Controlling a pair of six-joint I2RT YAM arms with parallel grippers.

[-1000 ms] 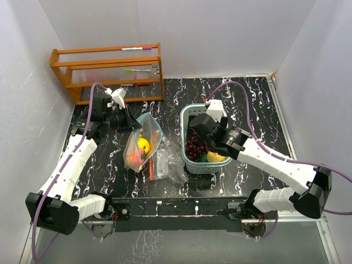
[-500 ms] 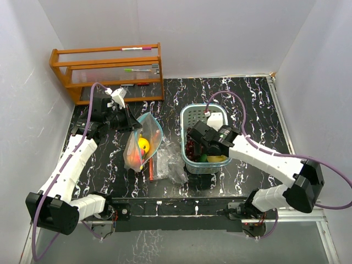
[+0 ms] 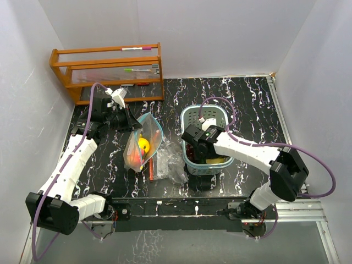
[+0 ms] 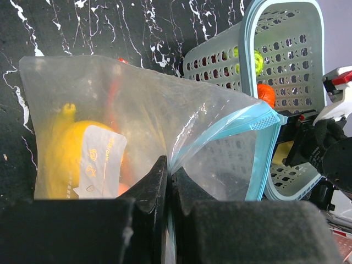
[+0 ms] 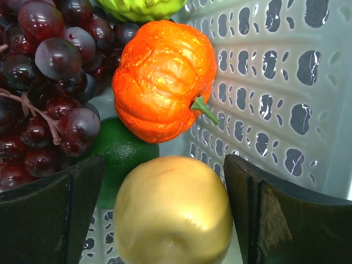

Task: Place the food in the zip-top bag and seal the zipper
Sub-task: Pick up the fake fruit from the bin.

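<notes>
My left gripper (image 3: 130, 122) is shut on the rim of the clear zip-top bag (image 3: 142, 144) and holds its blue-edged mouth open; the left wrist view shows the jaws (image 4: 169, 171) pinching the bag's rim (image 4: 220, 124). A yellow fruit (image 4: 66, 151) and something orange lie inside the bag. My right gripper (image 3: 192, 151) is low inside the pale teal basket (image 3: 207, 109). In the right wrist view it (image 5: 165, 214) is open, one finger on each side of a yellow round fruit (image 5: 173, 212). Beyond that fruit lie an orange-red fruit (image 5: 162, 80), dark purple grapes (image 5: 49, 60), a dark green fruit (image 5: 118, 151) and a bumpy green fruit (image 5: 140, 6).
A wooden rack (image 3: 107, 71) with pens stands at the back left. Crumpled clear plastic with a red strip (image 3: 165, 165) lies between bag and basket. The slotted basket wall (image 5: 275, 82) is close on my right gripper's right side. White walls enclose the table.
My right gripper has swung left and sunk lower into the basket, down among the fruit. The left arm and the bag have not moved.
</notes>
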